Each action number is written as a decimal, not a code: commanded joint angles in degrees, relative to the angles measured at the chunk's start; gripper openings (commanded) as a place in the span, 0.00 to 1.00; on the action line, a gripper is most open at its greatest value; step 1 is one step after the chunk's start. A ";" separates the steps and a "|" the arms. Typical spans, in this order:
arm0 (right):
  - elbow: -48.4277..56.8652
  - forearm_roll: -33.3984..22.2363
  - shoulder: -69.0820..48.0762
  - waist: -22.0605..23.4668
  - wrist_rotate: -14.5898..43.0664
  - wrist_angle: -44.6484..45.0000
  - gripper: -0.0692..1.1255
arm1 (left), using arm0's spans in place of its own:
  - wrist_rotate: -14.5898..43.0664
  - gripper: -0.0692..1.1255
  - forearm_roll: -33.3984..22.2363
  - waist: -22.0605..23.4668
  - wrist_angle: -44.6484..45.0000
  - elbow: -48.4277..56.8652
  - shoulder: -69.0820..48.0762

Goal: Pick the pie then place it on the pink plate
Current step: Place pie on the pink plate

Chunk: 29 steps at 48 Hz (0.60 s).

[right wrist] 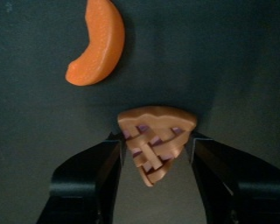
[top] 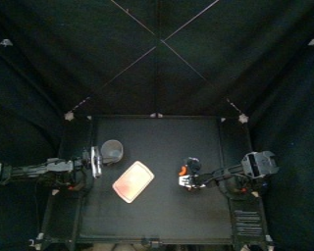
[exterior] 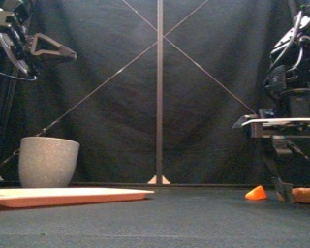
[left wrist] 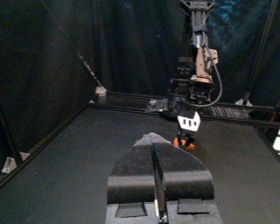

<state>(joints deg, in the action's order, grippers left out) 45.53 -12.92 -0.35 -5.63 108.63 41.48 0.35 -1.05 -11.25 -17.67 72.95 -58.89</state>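
Black table (top: 167, 216), curtained booth. Right gripper (right wrist: 157, 156) low, jaws spread astride the pie slice (right wrist: 154, 140); orange wedge (right wrist: 95, 39) near. Left gripper (left wrist: 157, 166) pressed together, resting at left. Grasp pending, likely: close, lift, cross to pink tray (top: 133, 181).

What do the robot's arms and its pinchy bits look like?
The left arm and right arm are black and built of jointed pieces. The left tool has two broad black jaws with rounded shoulders. The right tool has the same black jaws, and the front view shows a pale silver cross-plate above them.
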 commanded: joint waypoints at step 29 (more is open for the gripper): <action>-30.41 -37.71 8.88 0.00 -0.70 -11.51 0.50 | 0.09 0.05 0.88 -0.18 -0.53 -1.41 0.09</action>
<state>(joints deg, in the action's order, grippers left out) 19.60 -47.37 6.94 -5.80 107.67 33.13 0.26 -0.53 -11.34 -17.67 72.95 -58.97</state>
